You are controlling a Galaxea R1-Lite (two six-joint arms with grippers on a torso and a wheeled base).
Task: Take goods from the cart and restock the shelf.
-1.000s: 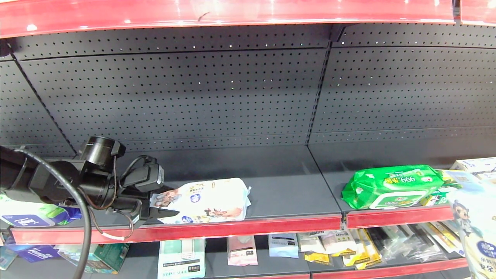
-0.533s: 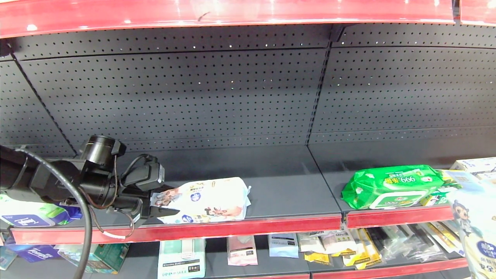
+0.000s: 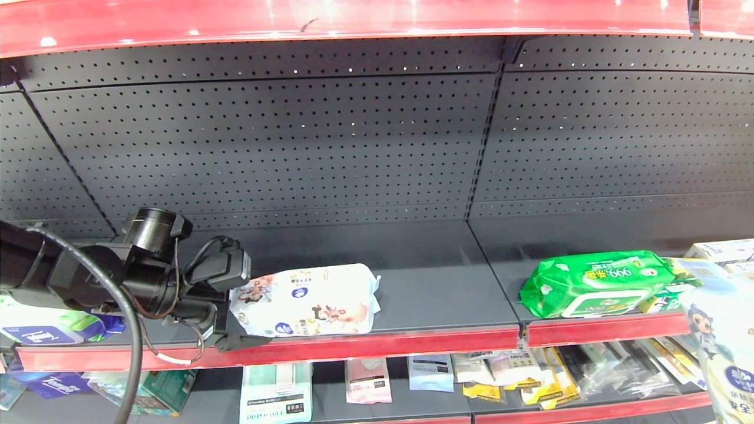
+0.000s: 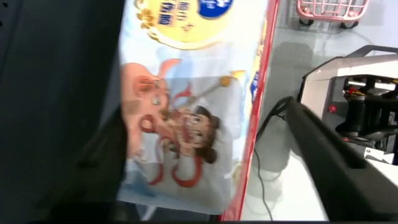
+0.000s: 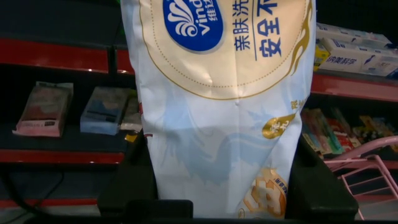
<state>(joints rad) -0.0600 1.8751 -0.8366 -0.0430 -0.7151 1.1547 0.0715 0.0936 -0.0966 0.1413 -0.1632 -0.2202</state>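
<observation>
Task partway done, by our read. One white cartoon-printed soft wipes pack [image 3: 306, 300] already lay flat on the dark grey shelf board [image 3: 430, 277], just behind its red front strip [image 3: 412, 340], so that item looked placed or very nearly so. Farther along the same strip sat a green soft wipes pack [image 3: 595, 282], also just behind it. Most of the board behind the strip was bare, so plenty of restocking was left.

The left gripper [image 4: 202, 118] sat at the end of the white cartoon-printed soft wipes pack, right at the strip. Its fingers [image 4: 329, 155] were spread wide, with the pack lying between them. One finger was close against the pack's side, the other well apart from it, out past the strip on the aisle side. We judged this a release, not a grip.

The right gripper [image 5: 222, 171] was below the strip's far end, past the green pack. It pinched a tall white pouch with a blue logo [image 5: 224, 93], upright, one finger on each side. That pouch was not yet shelved and, in our view, was next.
</observation>
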